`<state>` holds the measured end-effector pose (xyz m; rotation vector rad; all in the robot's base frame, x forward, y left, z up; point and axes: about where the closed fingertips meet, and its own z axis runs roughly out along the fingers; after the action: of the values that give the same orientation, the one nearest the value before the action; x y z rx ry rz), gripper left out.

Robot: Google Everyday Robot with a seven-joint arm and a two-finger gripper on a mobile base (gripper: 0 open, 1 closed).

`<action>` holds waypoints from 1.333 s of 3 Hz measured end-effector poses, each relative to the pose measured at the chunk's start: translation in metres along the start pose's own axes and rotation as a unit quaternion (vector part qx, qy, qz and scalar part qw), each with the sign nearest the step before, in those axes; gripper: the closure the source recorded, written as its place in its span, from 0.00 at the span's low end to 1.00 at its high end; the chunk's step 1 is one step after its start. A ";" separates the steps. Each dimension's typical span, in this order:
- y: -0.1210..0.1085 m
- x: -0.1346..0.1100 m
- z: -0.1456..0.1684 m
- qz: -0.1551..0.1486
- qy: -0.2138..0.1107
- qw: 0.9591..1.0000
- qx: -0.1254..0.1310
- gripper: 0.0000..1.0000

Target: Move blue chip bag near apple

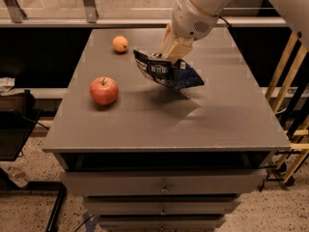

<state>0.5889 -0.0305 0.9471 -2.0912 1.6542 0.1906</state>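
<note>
The gripper (172, 57) sits in the upper middle of the frame, at the end of a thick white arm (205, 6) that comes in from the top right corner. Its tan fingers (181, 49) point down and are pinched together on the top edge of the blue chip bag (168, 73), so the bag hangs from them at a slant. The bag's left corner is raised and its right end dips toward the desk (217, 115). A dark shadow lies on the desk just below and to the right of the bag. The bag looks lifted off the surface, though its low right tip may be touching.

The apple (104, 91) stands on the desk at centre left, red with its stem up. It is lower in the frame than the bag, apart from it, with bare grey surface between the two. A small orange fruit (120, 44) rests near the desk's far left corner, above the apple and just left of the bag's raised corner, not touching it.

Below the desk's front edge, drawers (164, 183) with small knobs fill the bottom of the frame.
</note>
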 end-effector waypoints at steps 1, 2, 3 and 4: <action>0.000 -0.018 0.001 -0.014 -0.015 1.000 -0.007 1.00; 0.002 -0.029 0.006 -0.021 -0.033 0.999 -0.022 1.00; 0.005 -0.036 0.014 -0.023 -0.053 0.997 -0.042 1.00; 0.009 -0.038 0.020 -0.021 -0.068 0.996 -0.058 1.00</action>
<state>0.5740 0.0108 0.9413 -2.1438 1.5513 0.4147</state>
